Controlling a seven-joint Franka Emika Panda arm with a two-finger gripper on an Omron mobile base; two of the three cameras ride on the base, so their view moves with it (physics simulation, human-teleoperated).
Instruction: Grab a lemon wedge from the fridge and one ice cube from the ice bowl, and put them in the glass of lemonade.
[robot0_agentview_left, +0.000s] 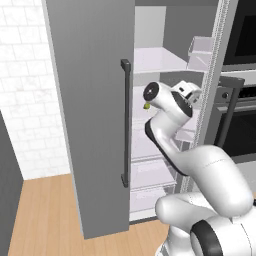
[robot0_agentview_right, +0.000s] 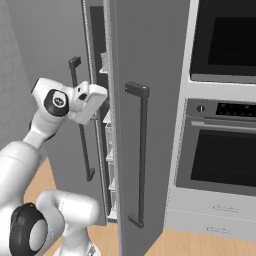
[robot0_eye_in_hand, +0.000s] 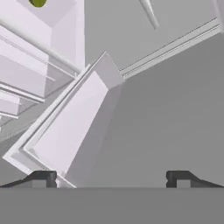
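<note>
Gripper (robot0_eye_in_hand: 111, 177), jaws wide apart w/ nothing between, inside tall grey two-door fridge (robot0_agentview_left: 95, 100), tiny yellow-green lemon wedge (robot0_agentview_left: 146, 106) on its white shelf nearby.

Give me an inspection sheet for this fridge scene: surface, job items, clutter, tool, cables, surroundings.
Surface: white shelves inside the open fridge; wood floor below.
Job's things: lemon wedge, small and yellow-green, on a shelf beside the arm; also at the top left edge of the hand view. No glass or ice bowl seen.
Clutter: clear bin on the inside of the right fridge door.
Tool: open, holding nothing, inside the fridge opening, apart from the wedge.
Cables: nothing seen.
Surroundings: wall oven right of the fridge, drawers beneath it, white tiled wall to the left.
</note>
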